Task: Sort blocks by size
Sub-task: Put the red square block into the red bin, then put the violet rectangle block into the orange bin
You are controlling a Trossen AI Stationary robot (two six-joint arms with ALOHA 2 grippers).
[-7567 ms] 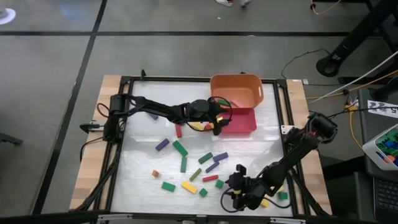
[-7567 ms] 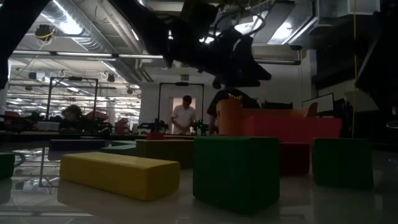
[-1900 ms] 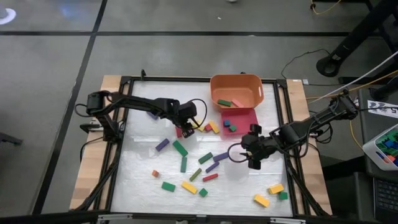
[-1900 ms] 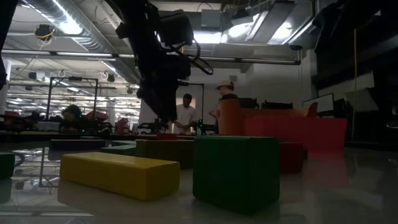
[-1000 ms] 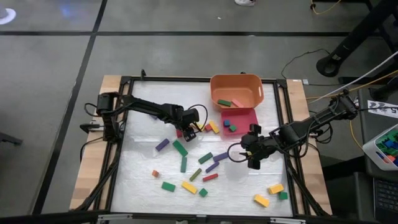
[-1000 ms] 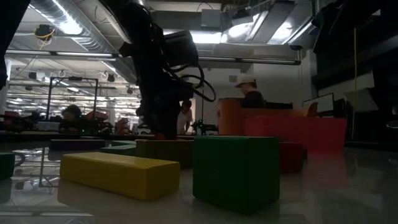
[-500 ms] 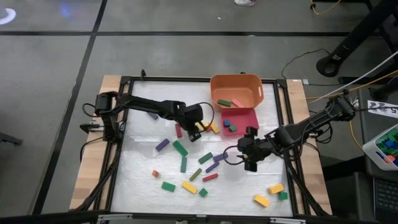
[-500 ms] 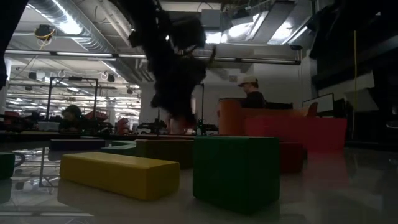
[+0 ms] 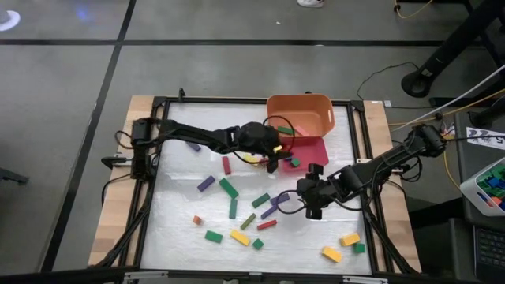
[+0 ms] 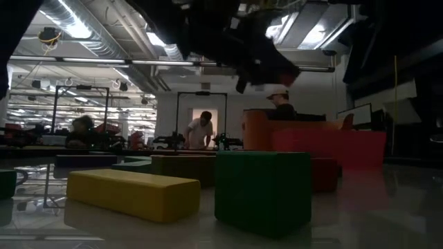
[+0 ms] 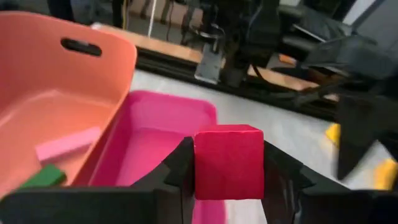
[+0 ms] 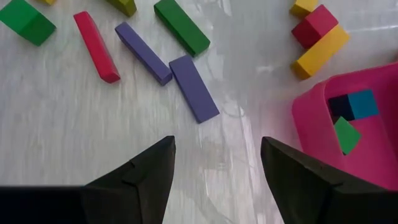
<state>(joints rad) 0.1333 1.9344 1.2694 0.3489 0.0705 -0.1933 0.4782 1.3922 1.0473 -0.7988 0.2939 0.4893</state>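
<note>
White desk (image 9: 181, 217) carries scattered blocks (image 9: 229, 188), an orange bin (image 9: 300, 115) and a pink tray (image 9: 304, 150). Left gripper (image 11: 227, 171) clamps a red cube (image 11: 227, 162) above the tray's edge; right gripper (image 12: 217, 165) hangs with fingers spread wide over 2 purple bars (image 12: 194, 88) nearby
</note>
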